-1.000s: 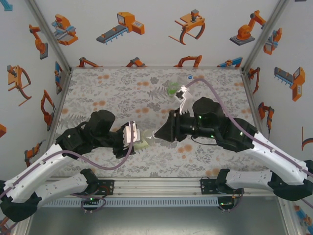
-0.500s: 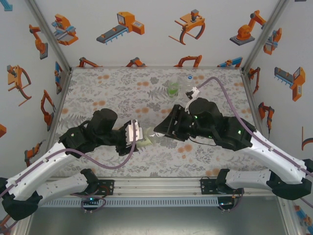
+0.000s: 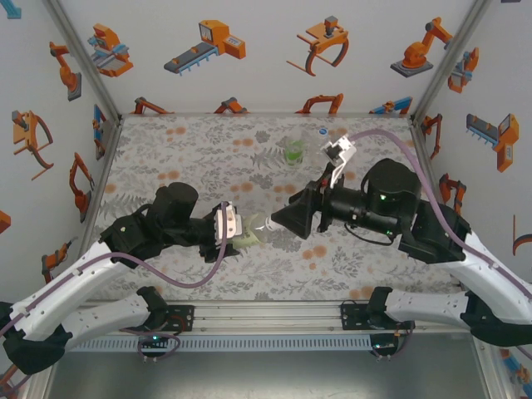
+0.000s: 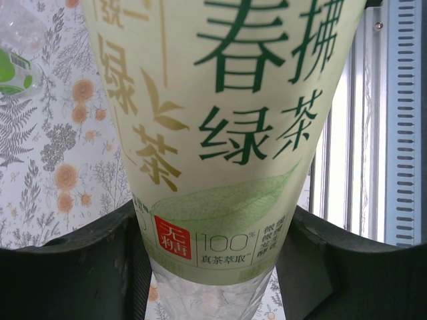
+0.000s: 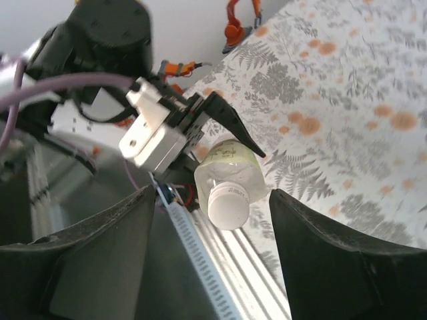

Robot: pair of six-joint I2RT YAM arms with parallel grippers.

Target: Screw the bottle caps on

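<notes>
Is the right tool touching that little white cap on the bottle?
Apart. Right wrist view: the right tool stands open, fingers either side of the white cap on the bottle, clear gaps both sides.

The left arm [image 3: 83,278] and right arm [image 3: 492,278] share white shell links with black joints and wrists. A lilac cable [image 3: 179,283] trails along each. Tiny green lights [image 3: 384,197] glow on the right arm's black housing (also on the bases [image 3: 162,320] at 6 o'clock). The right gripper [image 3: 276,221] has dark, wedge-shaped fingers [image 5: 347,260]. A white block [image 3: 226,224] sits beside each wrist.
</notes>
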